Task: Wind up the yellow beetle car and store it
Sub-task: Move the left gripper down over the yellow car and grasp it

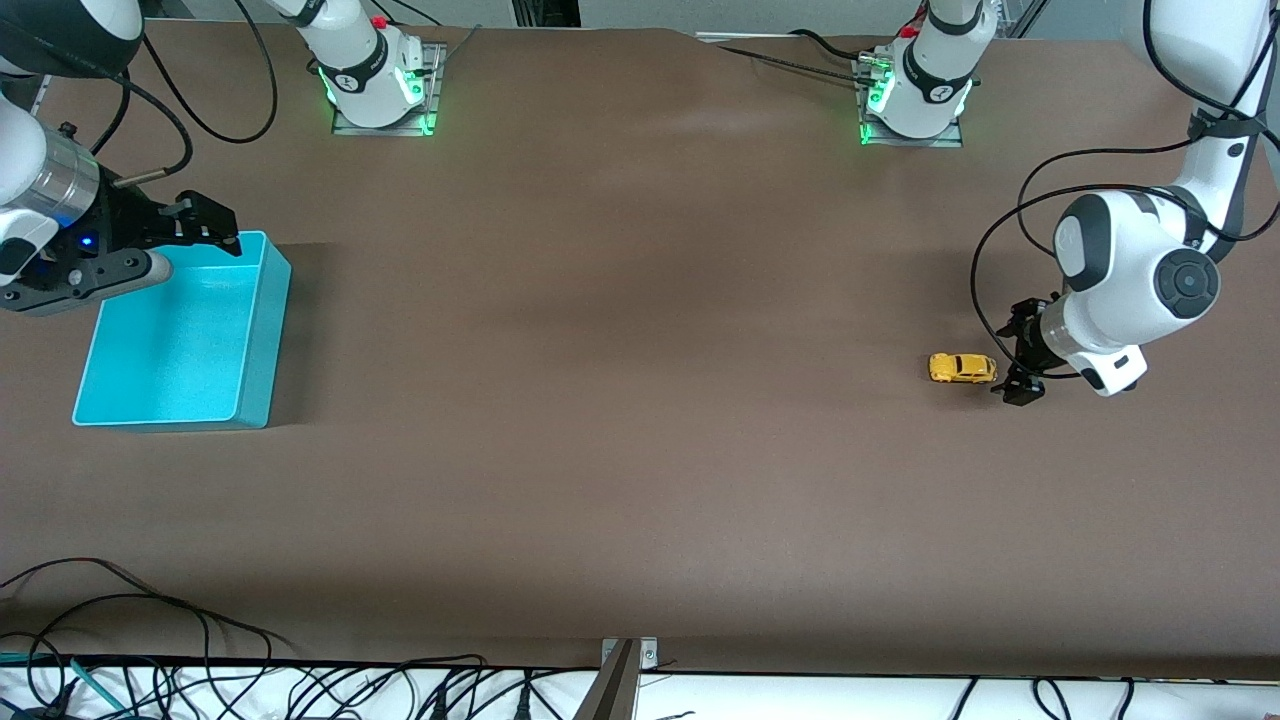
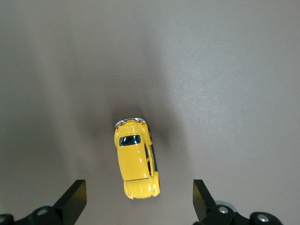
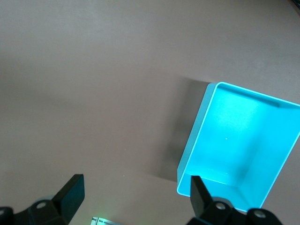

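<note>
A: Left gripper (image 2: pixel 137 202)?
B: Jaws spread, nothing between them, low beside the yellow beetle car (image 1: pixel 962 368), which sits on the brown surface (image 1: pixel 640 400) at the left arm's end. The wrist view shows its roof and dark window.

A: Right gripper (image 3: pixel 133 199)?
B: Jaws spread, over the turquoise bin's (image 1: pixel 262 330) rim; arm waiting.

Left gripper (image 2: pixel 138 199) fingers (image 2: pixel 75 199) cropped by left wrist view's edge, right arm's upper links cut off in front view, turquoise bin (image 3: pixel 281 136) corner out of right wrist frame
</note>
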Motion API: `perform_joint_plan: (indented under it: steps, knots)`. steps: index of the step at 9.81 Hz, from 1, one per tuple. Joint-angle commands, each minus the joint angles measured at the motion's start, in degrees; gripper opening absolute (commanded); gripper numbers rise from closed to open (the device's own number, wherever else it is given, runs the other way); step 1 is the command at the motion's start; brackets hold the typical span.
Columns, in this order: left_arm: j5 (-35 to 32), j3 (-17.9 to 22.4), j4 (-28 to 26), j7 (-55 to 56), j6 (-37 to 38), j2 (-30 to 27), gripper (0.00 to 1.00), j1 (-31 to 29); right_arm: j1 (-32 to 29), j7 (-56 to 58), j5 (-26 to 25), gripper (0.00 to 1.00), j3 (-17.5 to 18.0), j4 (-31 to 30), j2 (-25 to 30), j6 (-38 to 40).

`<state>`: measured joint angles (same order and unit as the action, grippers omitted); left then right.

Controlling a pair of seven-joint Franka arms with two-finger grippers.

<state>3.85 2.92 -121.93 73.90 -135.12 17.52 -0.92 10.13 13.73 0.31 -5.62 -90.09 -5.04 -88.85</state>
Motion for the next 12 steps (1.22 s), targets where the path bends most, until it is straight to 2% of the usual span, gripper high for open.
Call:
perform_joint_plan:
  steps: [1,6,9,10,11,12]
  knots:
    - [0.3,0.1,-4.9,3.0,-6.4,-0.9,1.00,0.0,0.0,1.0,0.9,1.00,-0.2,1.4,-0.7,0.6]
    - [0.7,0.0,-5.2,6.6,-12.5,4.1,1.00,0.3,-0.6,1.1,0.9,1.00,-0.5,1.2,-0.7,1.5]
    - [0.7,0.0,-5.2,8.2,-13.2,5.8,1.00,2.0,-0.5,1.1,0.9,1.00,-0.5,1.1,-0.7,2.8]
    - [0.6,0.0,-5.2,8.4,-13.2,6.0,0.95,2.1,-0.6,1.1,0.9,1.00,-0.6,1.2,-0.7,3.3]
    - [0.6,0.0,-5.2,8.3,-13.2,6.0,0.72,2.3,-0.6,1.1,0.9,1.00,-0.5,1.1,-0.7,3.5]
    - [0.5,0.0,-5.1,8.2,-13.2,6.0,0.39,2.3,-0.6,1.1,0.9,1.00,-0.5,1.1,-0.7,3.5]
